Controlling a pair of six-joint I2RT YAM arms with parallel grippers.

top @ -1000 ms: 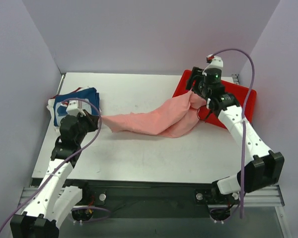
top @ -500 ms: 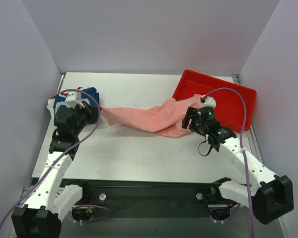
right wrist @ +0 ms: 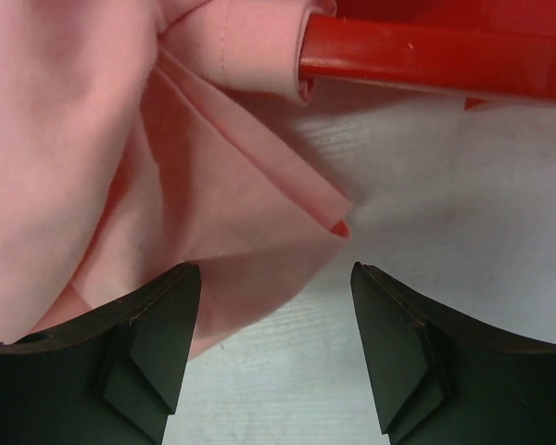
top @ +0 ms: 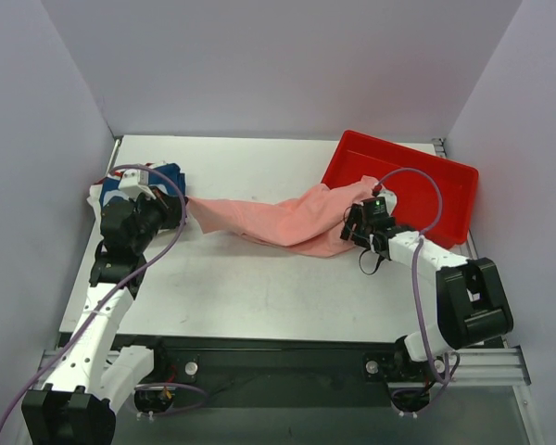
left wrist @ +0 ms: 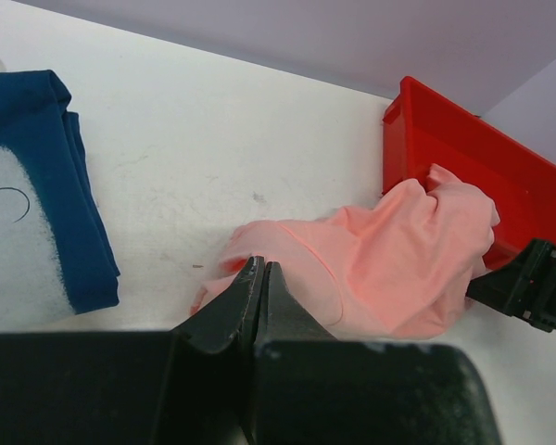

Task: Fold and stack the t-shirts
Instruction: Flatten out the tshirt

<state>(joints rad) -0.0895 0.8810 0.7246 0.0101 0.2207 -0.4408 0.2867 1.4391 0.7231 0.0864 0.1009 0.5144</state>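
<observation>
Salmon-pink t-shirt (top: pixel 269 221) lies stretched in a long band across the counter (top: pixel 259 297), left to right. Its left end is just beside the folded navy t-shirt (top: pixel 162 178) at the far-left corner. Its right end is bunched and draped over the near-left rim of the red tray (top: pixel 426 190) — in the right wrist view we see cloth wrapped round that rim, with a loose folded hem flat on the counter below it.

Left hand (left wrist: pixel 257 271): fingers clenched together on the shirt's left edge. Right hand (right wrist: pixel 273 278): fingers spread, gripping nothing, low over the loose hem on the near side of the tray rim.

Edges and room — the navy t-shirt sits close to the left wall, the tray close to the right wall. We see a broad stretch of white counter between the pink band and the near edge, and a narrower strip between the band and the back wall.

Against one second ago: the right hand was up at the tray's far-left corner with the bunched end raised to it. It has since come down and toward us, arm folded back. The left hand has carried its end farther back, up to the navy t-shirt. The tray has not shifted.
</observation>
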